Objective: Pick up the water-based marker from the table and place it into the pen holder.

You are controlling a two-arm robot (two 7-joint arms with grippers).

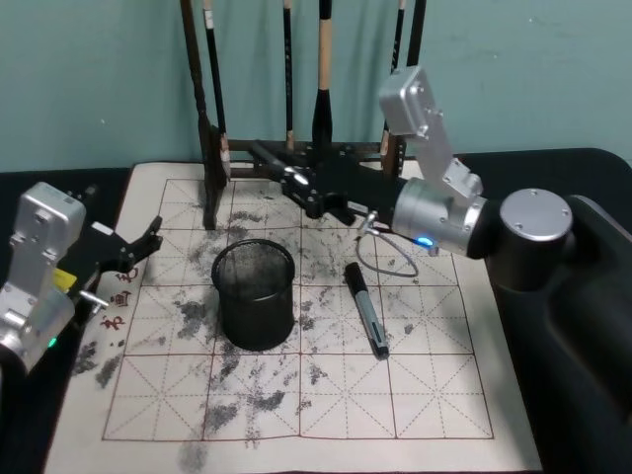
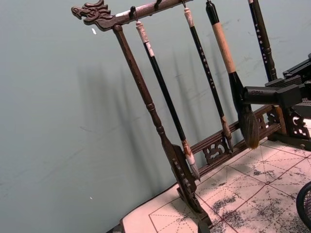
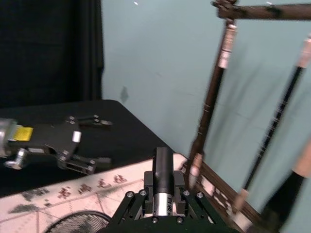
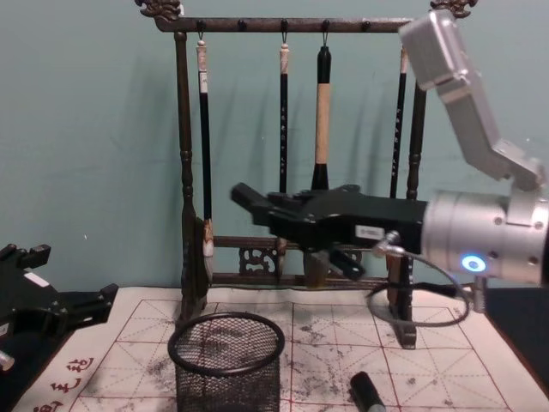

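Observation:
My right gripper (image 1: 299, 186) hangs above the mat's far side, shut on a black water-based marker (image 3: 164, 165) with a white label. The marker's end (image 1: 267, 157) pokes out past the fingers toward the brush rack. In the chest view this gripper (image 4: 262, 206) is higher than the pen holder (image 4: 227, 371) and a little behind it. The pen holder (image 1: 255, 314), a black mesh cup, stands upright on the ink-stained mat (image 1: 434, 395). A second black marker (image 1: 365, 308) lies flat on the mat to the holder's right. My left gripper (image 1: 138, 249) rests open at the mat's left edge.
A tall dark wooden brush rack (image 4: 184, 172) with several hanging brushes (image 4: 322, 112) stands along the mat's far edge, close behind my right gripper. The dark table (image 1: 592, 168) surrounds the mat. The mat's nearest strip is bare apart from ink stains.

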